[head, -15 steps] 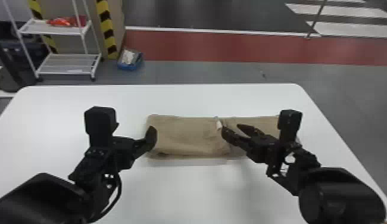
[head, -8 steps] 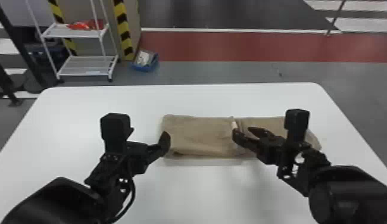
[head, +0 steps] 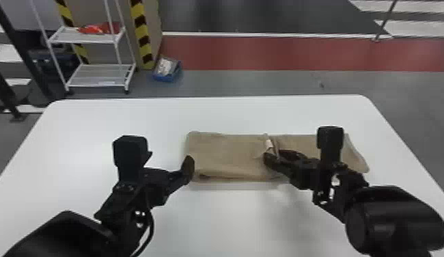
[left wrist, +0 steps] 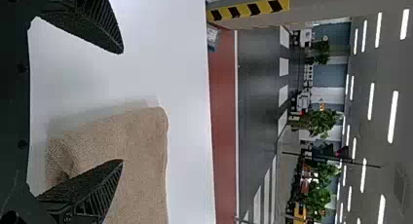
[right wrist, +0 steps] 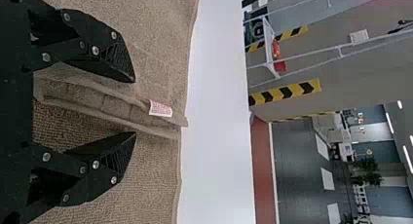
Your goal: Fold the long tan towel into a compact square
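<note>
We have the towel [head: 224, 150] part-folded on the table [head: 211, 222], with the left gripper [left wrist: 122, 106] spread at its left end and the right gripper [right wrist: 134, 107] spread around the label [right wrist: 160, 108] edge. We should pinch layers low and fold evenly, keeping our arms from crossing; the rack [head: 95, 73] beyond hinders nothing.

The towel [head: 224, 153] lies on the tabletop [head: 231, 222], the left claw [head: 188, 167] at its left end, the right claw [head: 274, 155] by its middle. Behind, leftward, stands a rack [head: 95, 77], a bin [head: 167, 76] to its right.
</note>
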Motion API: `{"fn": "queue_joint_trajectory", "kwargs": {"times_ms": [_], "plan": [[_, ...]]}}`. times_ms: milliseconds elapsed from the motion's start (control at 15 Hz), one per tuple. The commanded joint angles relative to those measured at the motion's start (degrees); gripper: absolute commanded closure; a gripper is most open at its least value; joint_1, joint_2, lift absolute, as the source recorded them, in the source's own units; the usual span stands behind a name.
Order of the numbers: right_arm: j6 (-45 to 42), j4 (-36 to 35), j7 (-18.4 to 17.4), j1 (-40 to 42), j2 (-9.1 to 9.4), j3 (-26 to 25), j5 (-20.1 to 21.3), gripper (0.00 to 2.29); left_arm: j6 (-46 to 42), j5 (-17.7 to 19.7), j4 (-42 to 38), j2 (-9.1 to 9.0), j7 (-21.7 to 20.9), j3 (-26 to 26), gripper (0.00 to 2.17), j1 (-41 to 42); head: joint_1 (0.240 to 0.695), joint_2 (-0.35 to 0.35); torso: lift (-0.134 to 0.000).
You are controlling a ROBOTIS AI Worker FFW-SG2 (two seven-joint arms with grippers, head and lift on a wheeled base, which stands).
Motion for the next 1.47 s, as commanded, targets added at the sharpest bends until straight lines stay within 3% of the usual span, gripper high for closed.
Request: {"fn": "queue_joint_trajectory", "kwargs": {"times_ms": [0, 67, 400, 467, 600, 1000, 1133, 1200, 1333, 1400], "plan": [[-0.1, 0.0, 0.1, -0.1, -0.01, 0.3, -0.1, 0.60, 0.0, 0.0, -0.1, -0.07, 0.0, 0.1, 0.09, 0.2, 0.695, -0.014, -0.125], [0.1, 0.0, 0.1, -0.1, -0.01, 0.1, 0.0, 0.74, 0.0, 0.0, -0.2, -0.07, 0.0, 0.1, 0.09, 0.2, 0.695, -0.011, -0.125], [0.8, 0.0, 0.2, -0.4, -0.01, 0.2, -0.7, 0.81, 0.0, 0.0, -0.4, -0.07, 0.0, 0.1, 0.09, 0.5, 0.695, -0.011, -0.125], [1.0, -0.1, 0.3, -0.4, -0.01, 0.2, -1.1, 1.12, 0.0, 0.0, -0.5, -0.07, 0.1, 0.1, 0.09, 0.6, 0.695, -0.010, -0.125], [1.0, -0.3, 0.9, -0.5, 0.08, 0.1, -1.4, 1.34, 0.2, 0.0, -0.5, -0.07, 0.1, 0.3, 0.09, 0.7, 0.695, -0.007, -0.125], [0.8, -10.5, 1.2, 2.6, -0.19, -1.0, -4.3, 1.37, 0.2, 0.0, -0.6, -0.07, 0.4, 1.2, 0.09, 0.9, 0.695, 0.016, -0.125], [3.9, -17.3, 1.2, 3.7, -1.33, -5.2, -7.5, 1.37, 0.2, 0.0, -0.8, -0.07, 0.6, 1.4, 0.09, 1.2, 0.695, 0.021, -0.125], [6.1, -19.2, 1.0, 4.0, -3.00, -7.5, -7.9, 1.37, 0.2, 0.0, -0.8, -0.07, 0.6, 1.5, 0.09, 1.2, 0.695, 0.014, -0.125], [8.5, -18.6, 0.9, 2.8, -6.34, -10.8, -8.8, 1.36, 0.2, 0.0, -1.3, 0.02, 0.6, 1.6, 0.09, 1.6, 0.695, -0.008, -0.125], [8.2, -14.6, 1.3, 2.5, -7.48, -11.5, -10.1, 1.37, 0.2, 0.0, -1.4, 0.02, 0.5, 2.3, 0.09, 2.0, 0.695, -0.026, -0.125]]}}
